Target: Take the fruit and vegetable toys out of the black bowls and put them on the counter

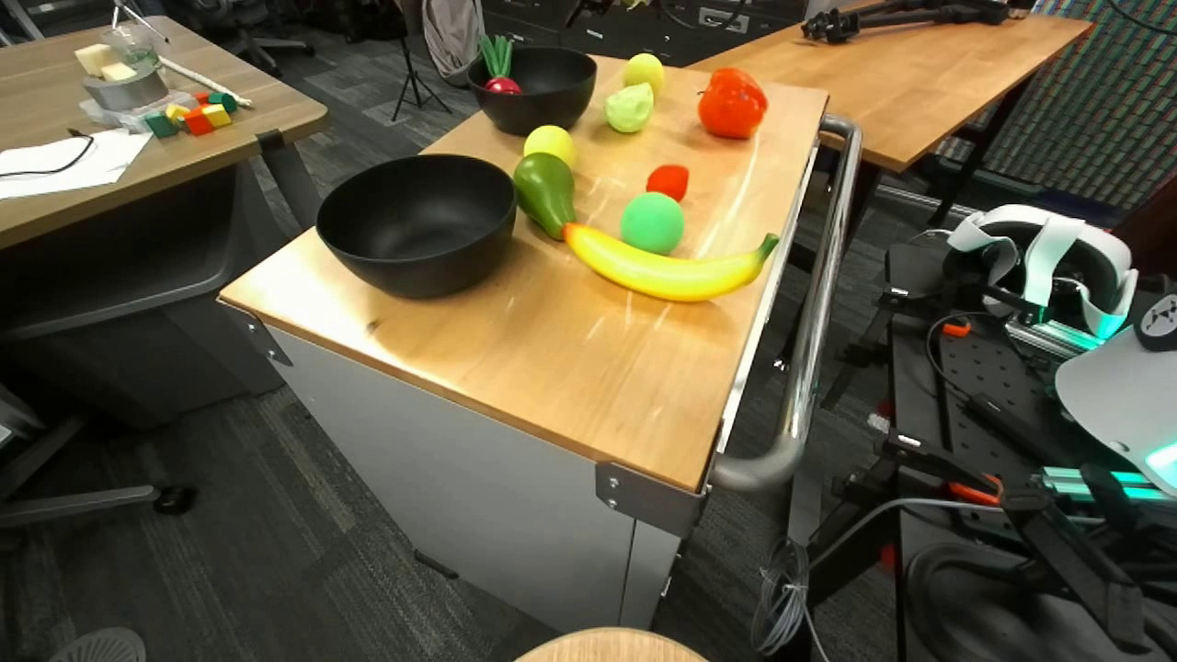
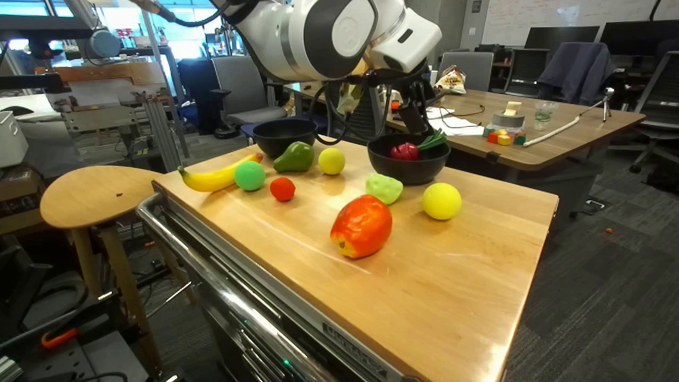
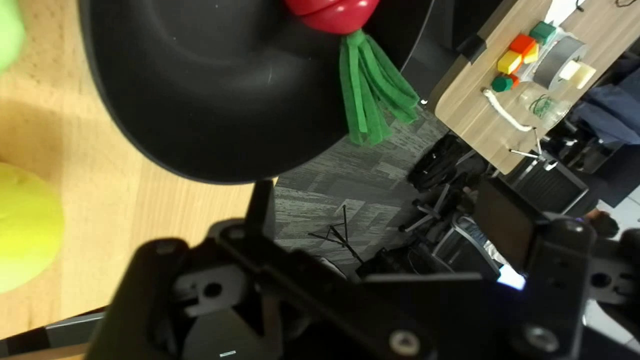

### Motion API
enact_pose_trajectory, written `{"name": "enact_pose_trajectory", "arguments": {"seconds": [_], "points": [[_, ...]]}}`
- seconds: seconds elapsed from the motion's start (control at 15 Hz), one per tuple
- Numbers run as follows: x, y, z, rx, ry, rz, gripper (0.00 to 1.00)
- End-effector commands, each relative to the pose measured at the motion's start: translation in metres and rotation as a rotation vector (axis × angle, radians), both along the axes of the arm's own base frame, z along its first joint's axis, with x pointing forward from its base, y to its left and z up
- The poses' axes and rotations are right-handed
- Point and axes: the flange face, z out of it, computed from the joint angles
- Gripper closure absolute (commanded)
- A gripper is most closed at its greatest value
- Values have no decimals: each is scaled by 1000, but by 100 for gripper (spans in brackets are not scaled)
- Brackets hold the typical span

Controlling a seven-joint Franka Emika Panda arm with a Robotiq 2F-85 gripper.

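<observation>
Wooden counter [image 2: 451, 302], illegible nameplate [image 2: 354, 348] along its side, end effector [image 3: 382, 207] wide near a black bowl [image 3: 215, 120].

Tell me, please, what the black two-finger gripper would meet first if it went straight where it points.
Probably the glossy red radish toy with green leaves, or the rim of the round matte black bowl holding it. The gripper points roughly there; depth is unclear.
</observation>
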Motion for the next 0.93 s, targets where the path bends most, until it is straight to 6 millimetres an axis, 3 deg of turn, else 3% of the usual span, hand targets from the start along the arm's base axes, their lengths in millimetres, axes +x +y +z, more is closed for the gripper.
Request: {"name": "enact_pose_trajectory", "arguments": {"seconds": [0.0, 0.33, 0.87], "points": [[-1, 0, 0, 7, -41, -10, 0], [7, 13, -14, 23, -203, -30, 0], [28, 42, -60, 13, -189, -57, 3]]}}
